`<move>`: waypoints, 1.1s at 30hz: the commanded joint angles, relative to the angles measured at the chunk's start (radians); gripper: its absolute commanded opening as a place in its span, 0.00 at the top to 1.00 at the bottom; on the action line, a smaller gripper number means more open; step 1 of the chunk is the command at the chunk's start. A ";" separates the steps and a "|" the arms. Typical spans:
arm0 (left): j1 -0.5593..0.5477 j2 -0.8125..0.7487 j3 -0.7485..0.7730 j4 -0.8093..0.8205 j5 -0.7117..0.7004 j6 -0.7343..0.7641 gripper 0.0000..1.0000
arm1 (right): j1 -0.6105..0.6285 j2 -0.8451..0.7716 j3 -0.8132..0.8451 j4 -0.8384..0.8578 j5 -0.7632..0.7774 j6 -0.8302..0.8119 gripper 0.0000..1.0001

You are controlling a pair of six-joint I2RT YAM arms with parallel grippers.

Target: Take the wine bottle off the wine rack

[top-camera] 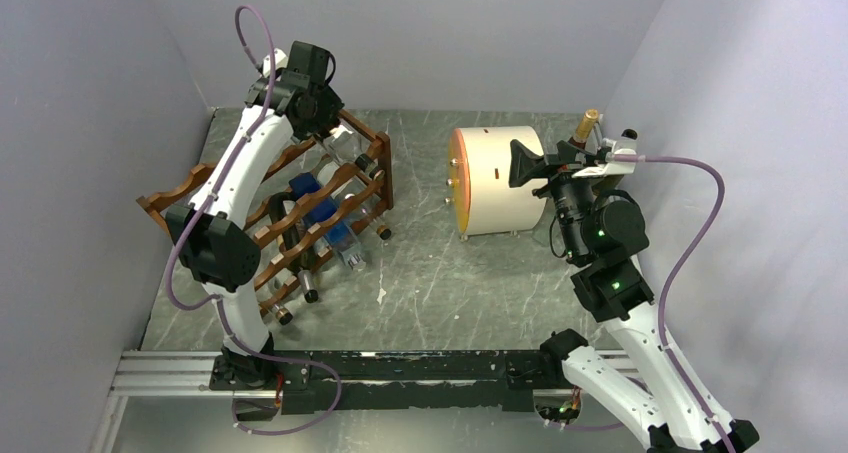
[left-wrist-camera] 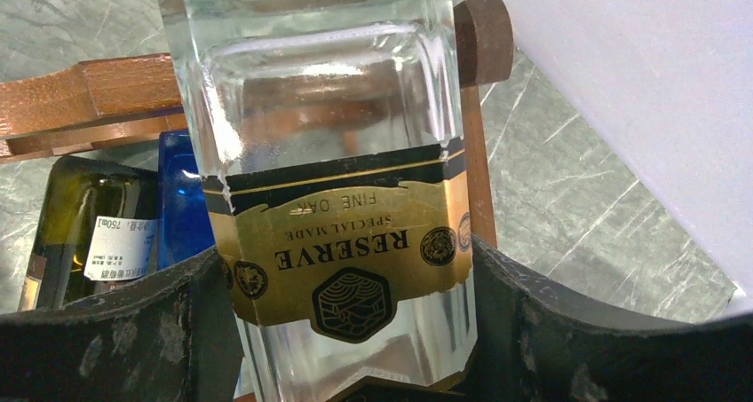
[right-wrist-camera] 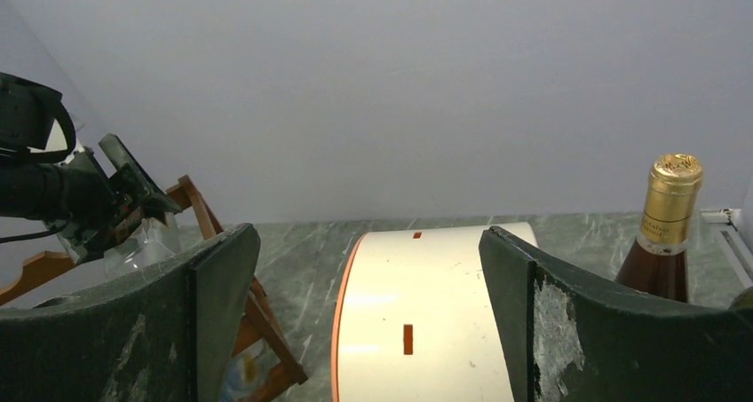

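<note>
The wine rack (top-camera: 280,223) is reddish-brown wood with wavy rails and stands at the left of the table. My left gripper (top-camera: 330,125) is at its far upper end. In the left wrist view my left gripper (left-wrist-camera: 351,331) is closing on a clear square bottle (left-wrist-camera: 337,153) with a gold "RESERVE" label, one finger on each side. The bottle (top-camera: 345,150) is at the rack's top far rail (left-wrist-camera: 89,96); I cannot tell whether it still rests there. My right gripper (top-camera: 525,163) is open and empty by the cream drum.
A blue bottle (top-camera: 320,208) and a dark green bottle (left-wrist-camera: 89,224) lie in the rack. The cream drum with an orange rim (top-camera: 495,183) lies at centre right, below my right gripper (right-wrist-camera: 368,304). A brown gold-capped bottle (right-wrist-camera: 668,216) stands at the far right wall.
</note>
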 commanded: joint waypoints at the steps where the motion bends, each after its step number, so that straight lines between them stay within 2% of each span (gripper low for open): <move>1: -0.009 -0.018 -0.019 0.049 -0.006 0.024 0.23 | 0.008 -0.001 -0.003 0.010 0.012 -0.021 0.00; 8: -0.009 -0.039 -0.053 0.069 0.035 0.008 0.45 | 0.008 0.003 0.004 0.000 0.009 -0.022 0.00; 14: 0.000 -0.178 -0.183 0.196 0.060 0.015 0.68 | 0.008 -0.006 0.017 -0.012 -0.040 -0.023 0.00; 20: 0.050 -0.329 -0.350 0.330 0.142 0.005 0.93 | 0.008 -0.018 0.037 -0.020 -0.063 -0.001 0.00; 29: 0.138 -0.513 -0.532 0.509 0.300 0.010 0.93 | 0.008 0.011 0.091 -0.094 -0.157 0.029 0.00; 33: 0.181 -0.586 -0.589 0.560 0.373 -0.003 0.93 | 0.008 0.024 0.115 -0.120 -0.136 0.074 0.00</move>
